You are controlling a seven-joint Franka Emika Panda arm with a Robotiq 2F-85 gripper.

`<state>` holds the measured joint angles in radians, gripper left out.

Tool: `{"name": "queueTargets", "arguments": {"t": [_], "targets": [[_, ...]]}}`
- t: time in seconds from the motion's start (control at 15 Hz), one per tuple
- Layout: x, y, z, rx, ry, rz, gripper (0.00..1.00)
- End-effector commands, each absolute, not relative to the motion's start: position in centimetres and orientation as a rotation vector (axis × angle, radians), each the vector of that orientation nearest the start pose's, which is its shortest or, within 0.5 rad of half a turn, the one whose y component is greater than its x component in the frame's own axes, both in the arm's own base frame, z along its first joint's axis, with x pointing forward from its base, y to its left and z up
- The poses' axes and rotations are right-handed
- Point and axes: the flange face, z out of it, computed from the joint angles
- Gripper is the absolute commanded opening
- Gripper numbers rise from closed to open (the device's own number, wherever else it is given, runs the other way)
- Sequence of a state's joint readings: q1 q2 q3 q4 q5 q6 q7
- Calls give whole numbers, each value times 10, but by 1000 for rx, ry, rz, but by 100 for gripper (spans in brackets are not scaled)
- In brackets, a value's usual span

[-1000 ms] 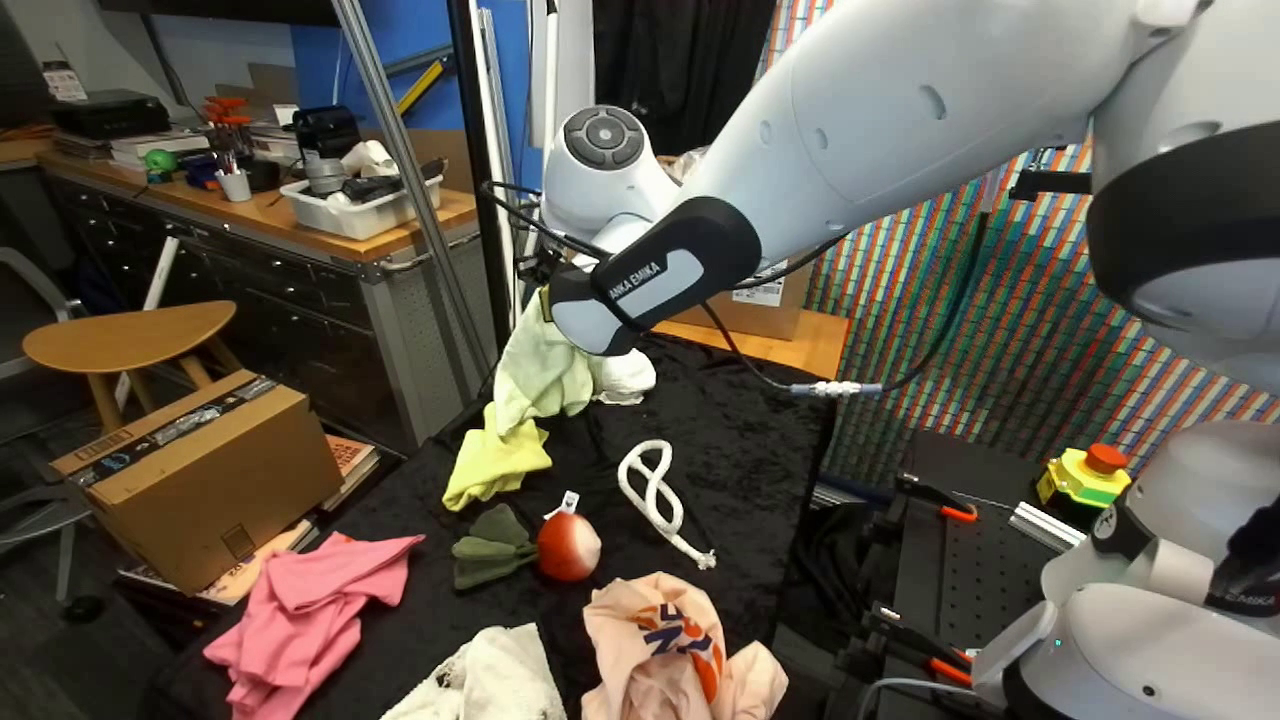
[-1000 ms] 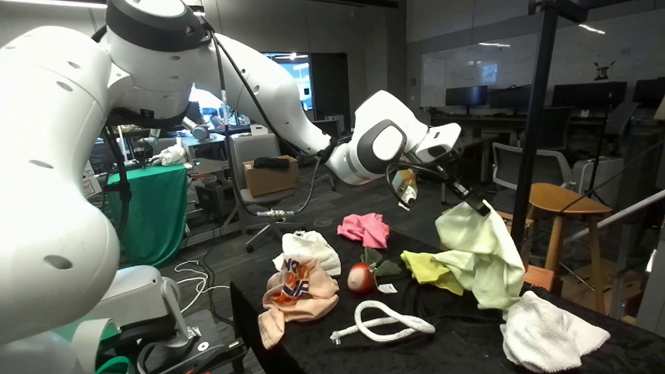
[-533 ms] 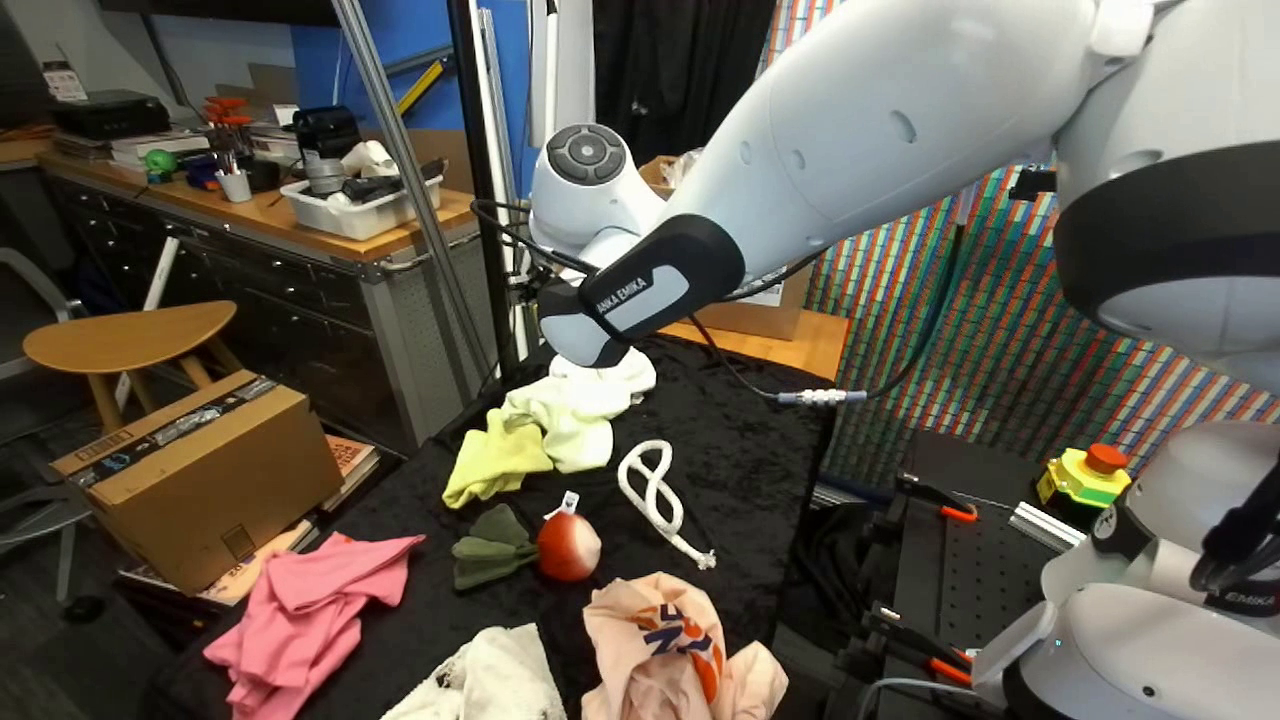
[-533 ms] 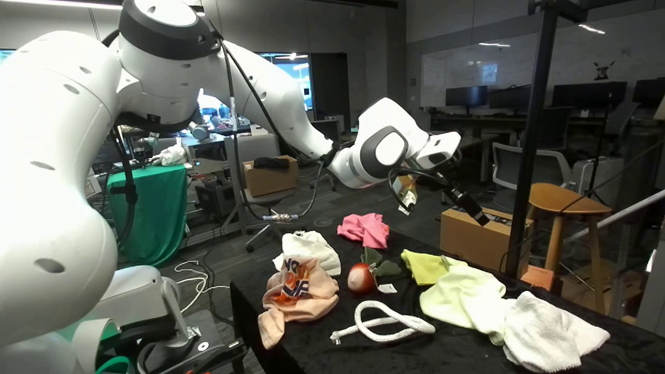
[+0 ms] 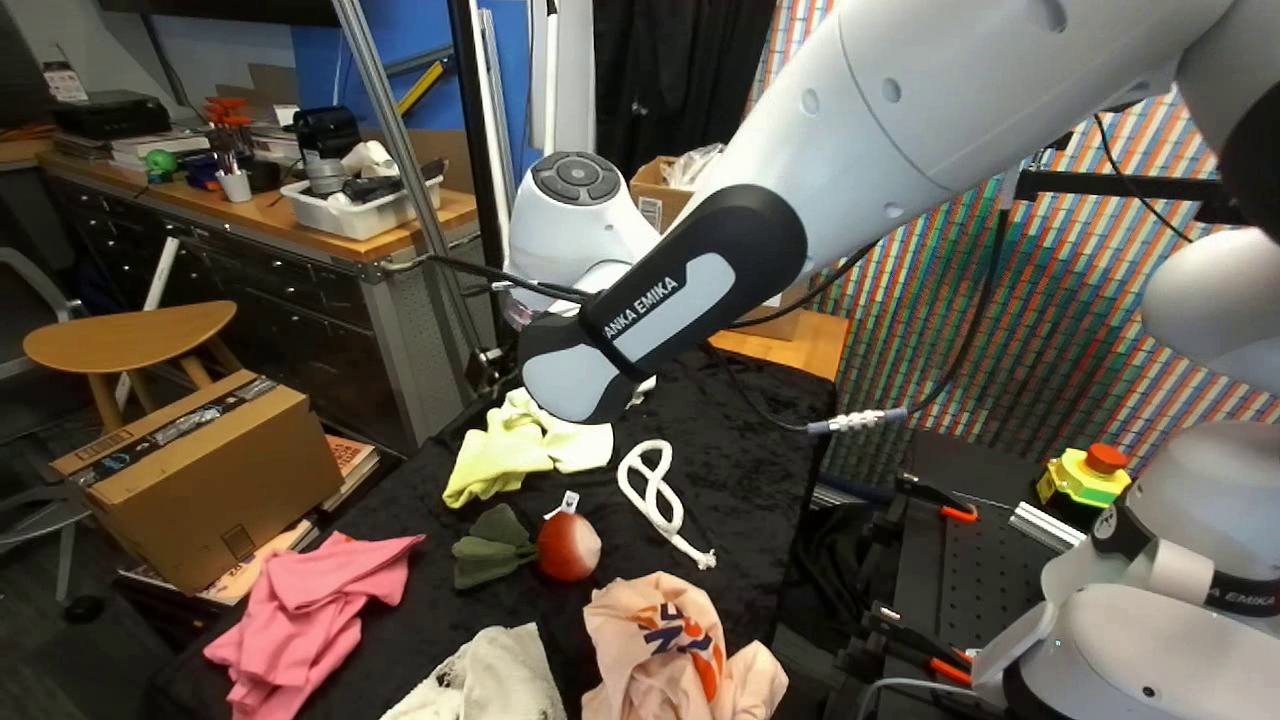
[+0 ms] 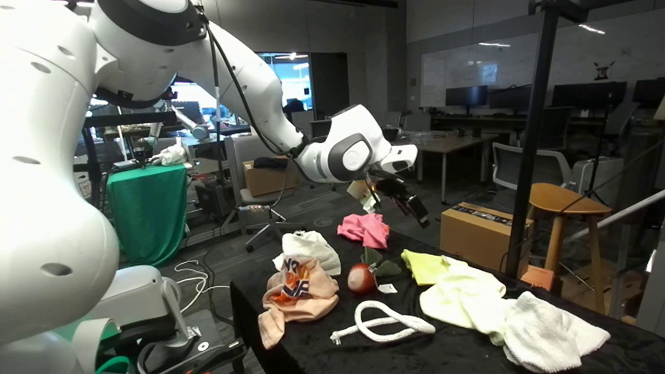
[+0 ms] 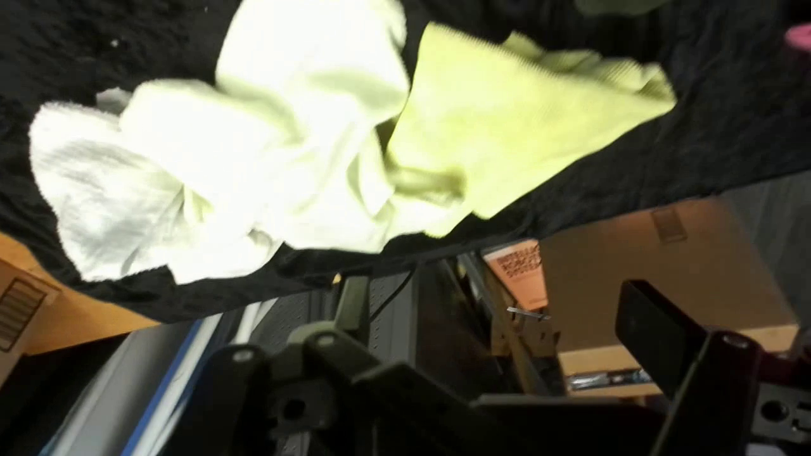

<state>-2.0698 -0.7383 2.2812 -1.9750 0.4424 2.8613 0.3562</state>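
My gripper (image 7: 497,310) stands open, its two fingers wide apart and nothing between them. In an exterior view the gripper (image 6: 420,214) is held in the air above the far edge of the black-covered table; in the other camera angle the arm hides most of it. A pale green cloth (image 6: 462,296) lies crumpled on the table, apart from the fingers. It touches a brighter yellow cloth (image 6: 423,266) on one side and a white towel (image 6: 550,332) on the other. From the wrist, the pale cloth (image 7: 304,158) looks overexposed and overlaps both neighbours.
Also on the table (image 5: 740,440) are a white rope (image 5: 650,490), a red plush vegetable (image 5: 568,547), a pink cloth (image 5: 320,600), a peach printed cloth (image 5: 660,650) and a whitish cloth (image 5: 490,680). Beyond the edge stand a cardboard box (image 6: 483,231) and a black post (image 6: 530,145).
A second ago the pale green cloth hung from my gripper; it dropped onto the table by half a second ago. The jaws have opened, and the arm has since drawn away from the cloth.
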Motion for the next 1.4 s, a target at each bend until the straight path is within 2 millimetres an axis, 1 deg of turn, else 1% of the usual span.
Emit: {"name": "queueTargets", "arguments": {"t": [0.0, 0.13, 0.27, 0.47, 0.67, 0.93, 1.13, 1.33], "targets": [[588, 173, 259, -3130, 273, -620, 100], [572, 173, 252, -3130, 200, -487, 100], [560, 168, 244, -3127, 158, -369, 100], [546, 148, 232, -3132, 164, -238, 100], [537, 125, 219, -3127, 216, -139, 100], [526, 100, 198, -3072, 276, -7, 100], [519, 89, 185, -3018, 312, 79, 100], [513, 84, 175, -2948, 383, 144, 100]]}}
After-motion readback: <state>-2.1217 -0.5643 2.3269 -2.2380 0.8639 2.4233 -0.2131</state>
